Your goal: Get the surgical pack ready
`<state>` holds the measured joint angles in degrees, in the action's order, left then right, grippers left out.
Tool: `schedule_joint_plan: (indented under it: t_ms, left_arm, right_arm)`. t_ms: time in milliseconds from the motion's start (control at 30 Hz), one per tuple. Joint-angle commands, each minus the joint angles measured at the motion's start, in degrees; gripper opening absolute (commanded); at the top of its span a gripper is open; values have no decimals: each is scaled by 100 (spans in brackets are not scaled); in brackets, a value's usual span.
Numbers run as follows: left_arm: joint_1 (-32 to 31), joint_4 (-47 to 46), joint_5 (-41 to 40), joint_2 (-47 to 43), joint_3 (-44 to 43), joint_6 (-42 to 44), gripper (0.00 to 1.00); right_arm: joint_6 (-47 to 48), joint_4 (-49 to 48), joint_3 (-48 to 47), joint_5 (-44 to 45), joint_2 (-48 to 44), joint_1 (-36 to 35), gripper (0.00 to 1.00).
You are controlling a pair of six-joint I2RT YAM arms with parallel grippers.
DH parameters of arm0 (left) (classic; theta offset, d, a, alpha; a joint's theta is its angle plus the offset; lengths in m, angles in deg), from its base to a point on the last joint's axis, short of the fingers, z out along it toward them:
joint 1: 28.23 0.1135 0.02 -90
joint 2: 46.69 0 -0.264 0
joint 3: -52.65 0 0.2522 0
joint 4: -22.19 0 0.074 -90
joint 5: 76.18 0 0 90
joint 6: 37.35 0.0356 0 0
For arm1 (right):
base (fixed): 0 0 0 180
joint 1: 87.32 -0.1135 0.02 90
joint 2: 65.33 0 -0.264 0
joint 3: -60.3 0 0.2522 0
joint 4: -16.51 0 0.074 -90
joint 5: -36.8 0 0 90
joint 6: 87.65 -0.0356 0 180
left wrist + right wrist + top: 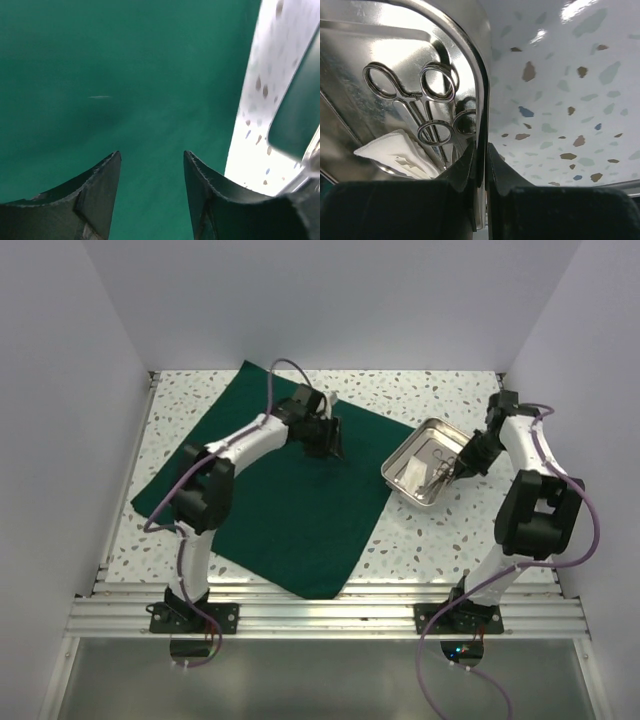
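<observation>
Dark green cloth (290,510) lies spread flat on the speckled surface (430,540), left of centre. It is turned cornerwise, one corner toward the near edge and one toward the far wall. No folds show in the top view.

Steel tray (400,455) sits on bare surface just beside the cloth's right edge. Whether it touches the cloth is not clear from above. Inside the tray are ring-handled steel instruments (438,472) and a white folded piece (413,470) next to them. In the right wrist view the instruments (427,107) lie with their ring handles up against the tray wall, and the white piece (395,150) is beside them.

Left arm (250,440) reaches over the far half of the cloth. The left jaws point down at it, set well apart with nothing between them. In the left wrist view the two dark fingers (100,195) frame only green cloth (125,75). The strip of surface at that view's right side is blurred.

Right arm (525,440) bends in toward the tray's right side. The right jaws are narrow and pinched on the tray rim (482,100), with one finger (465,170) inside the tray and the other outside over the surface (560,100). The tray looks tilted in the wrist view, but I cannot tell if it is lifted.
</observation>
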<state>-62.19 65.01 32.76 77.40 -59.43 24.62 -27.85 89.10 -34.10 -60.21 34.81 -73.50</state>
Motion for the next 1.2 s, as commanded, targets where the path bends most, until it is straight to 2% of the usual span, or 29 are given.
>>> schedule_joint_plan:
  t_ms: [0,167,300,433,600,767,933,1000,1033,1067,1100,1167]
  left_arm:
    - [800,274,-996,-1228,243,-88,57]
    - [1698,460,-1699,-2441,1050,-80,60]
    - [2330,934,-2455,-3057,1456,-71,64]
    - [2587,1084,-2772,-3636,2043,-150,65]
    - [2640,1278,-2913,-3980,2502,-308,66]
    - [2640,1155,-2747,-4288,3064,-440,66]
    - [2640,1198,-2676,-4183,3451,-519,66]
    - [2640,1225,-2746,-4139,3521,-493,66]
    - [2640,1225,-2755,-4095,3574,-449,66]
    - [2640,1242,-2807,-4051,3583,-414,67]
    - [2640,1243,-2825,-4025,3592,-388,67]
    - [2666,1234,-2895,-3893,3592,-282,67]
  right_arm:
    - [-581,33,-400,-442,-355,-660,0]
    - [-1663,-521,-523,-276,-171,-1961,0]
    - [-3171,-1188,-313,58,-65,-2831,0]
    - [-4229,-1488,-565,682,295,-3797,0]
    - [-5398,-1778,-689,787,997,-4440,0]
    - [-5585,-1541,-1243,920,1631,-5020,0]
    - [-5568,-1585,-1262,956,1895,-5398,0]
    - [-5419,-1620,-1226,885,1922,-5443,7]
    - [-5331,-1664,-1182,868,1904,-5452,22]
    - [-5217,-1708,-1138,728,1852,-5443,30]
    - [-4963,-1708,-1112,709,1817,-5443,44]
    - [-4341,-1682,-1138,499,1712,-5434,58]
